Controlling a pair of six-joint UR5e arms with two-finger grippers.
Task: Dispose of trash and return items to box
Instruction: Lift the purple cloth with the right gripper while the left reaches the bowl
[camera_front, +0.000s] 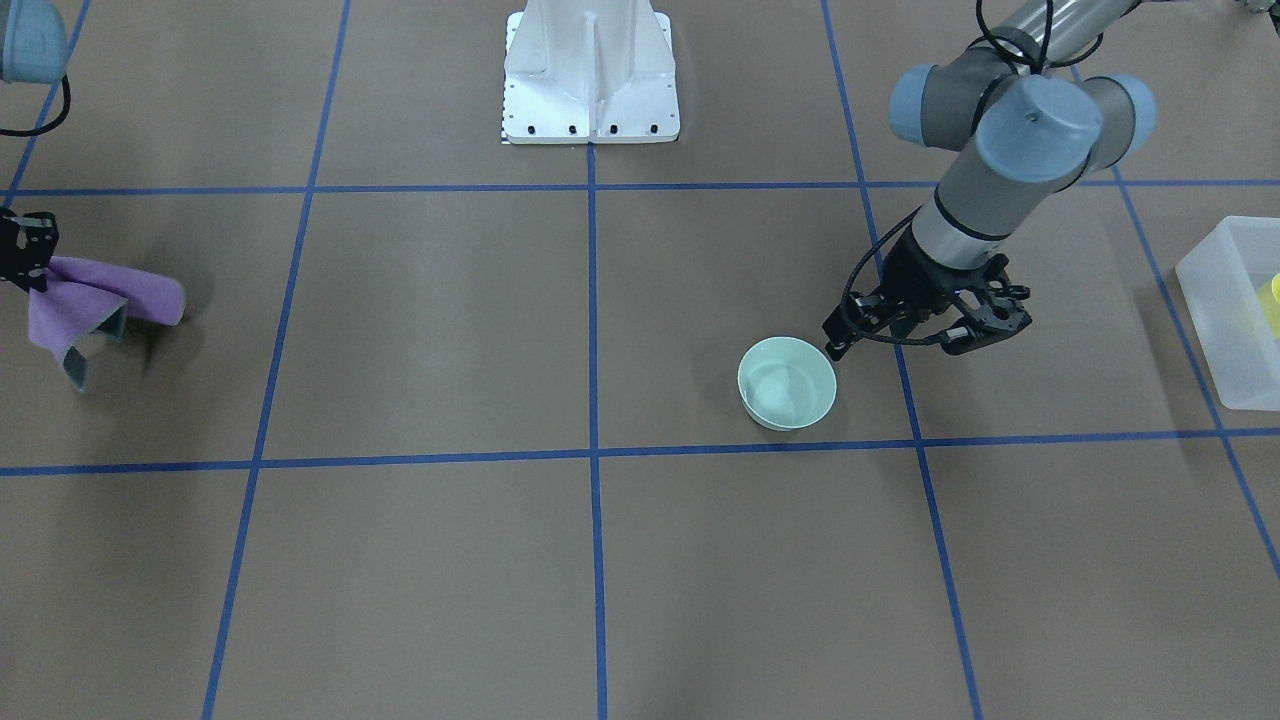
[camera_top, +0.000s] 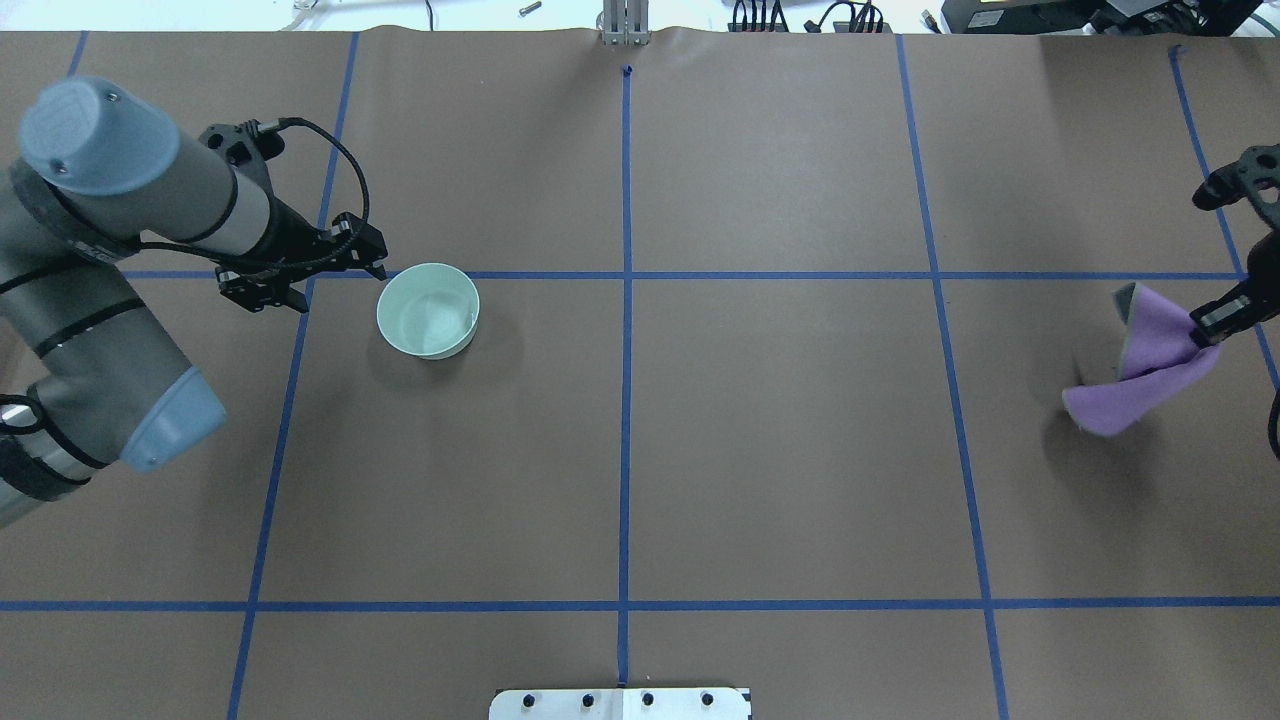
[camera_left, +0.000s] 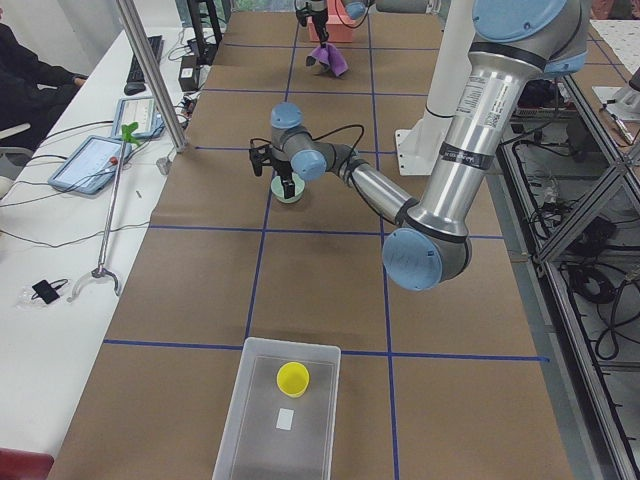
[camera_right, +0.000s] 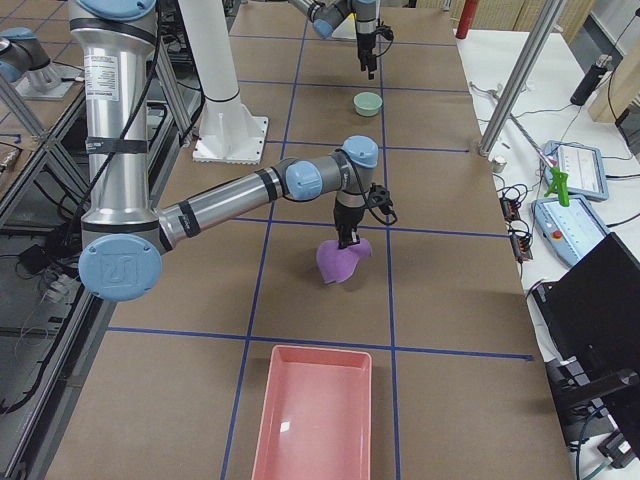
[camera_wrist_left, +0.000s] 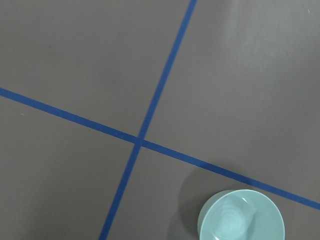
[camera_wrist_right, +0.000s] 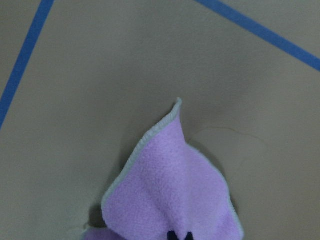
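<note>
A mint-green bowl (camera_front: 787, 383) stands empty and upright on the brown table; it also shows in the overhead view (camera_top: 428, 310) and the left wrist view (camera_wrist_left: 241, 216). My left gripper (camera_front: 895, 345) is open and empty, well above the table, its fingertips higher than the bowl's rim. My right gripper (camera_top: 1205, 325) is shut on a purple cloth (camera_top: 1140, 375), which hangs from it with its lower end touching the table (camera_wrist_right: 175, 190). The yellow cup (camera_left: 293, 378) stands inside the translucent box (camera_left: 255, 430), also seen at the front view's right edge (camera_front: 1205, 290).
A pink tray (camera_right: 315, 415) lies empty at the table's end on my right. A small white slip (camera_left: 285, 418) lies in the box beside the cup. The white robot base (camera_front: 590, 80) stands at my table edge. Blue tape lines grid the table.
</note>
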